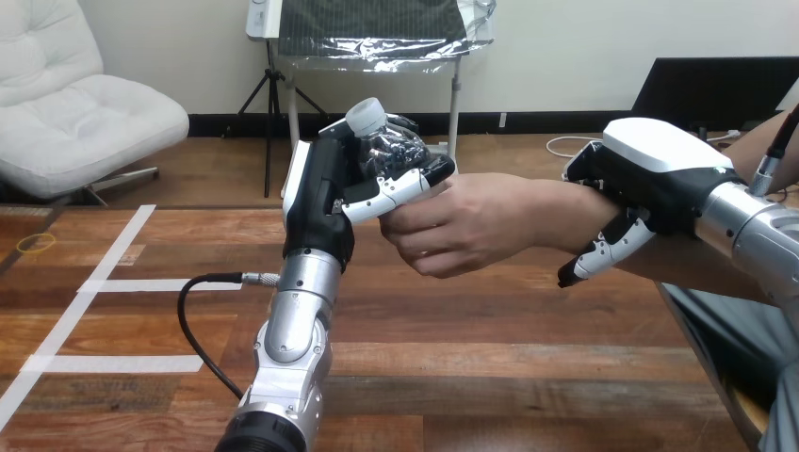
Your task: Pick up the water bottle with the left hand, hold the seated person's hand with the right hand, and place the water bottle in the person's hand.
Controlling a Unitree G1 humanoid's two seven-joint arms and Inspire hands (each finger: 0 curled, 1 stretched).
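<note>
Passage to the right of the left hand [322, 198] is barred by the person's hand [462, 226], which is met there at the water bottle [372, 127]; the wrist beyond is covered by the right hand [650, 179]. Beneath both hands and to the left hand's left, bare table [490, 377] is left free, crossed by flat white tape [141, 284].

Head cam sits high, above and behind the arms, facing fwd and down across the wooden table [490, 367]; tabletop fills the lower part of the frame, its far edge approx. at mid-height; left arm [294, 339] rises from the bottom edge, left of centre, large in frame, so v. near the lens; right arm [754, 235] comes in at the right edge; left hand [325, 202], right hand [660, 165] and the person's hand [471, 226] sit mid-frame, near the cam, above the table.
</note>
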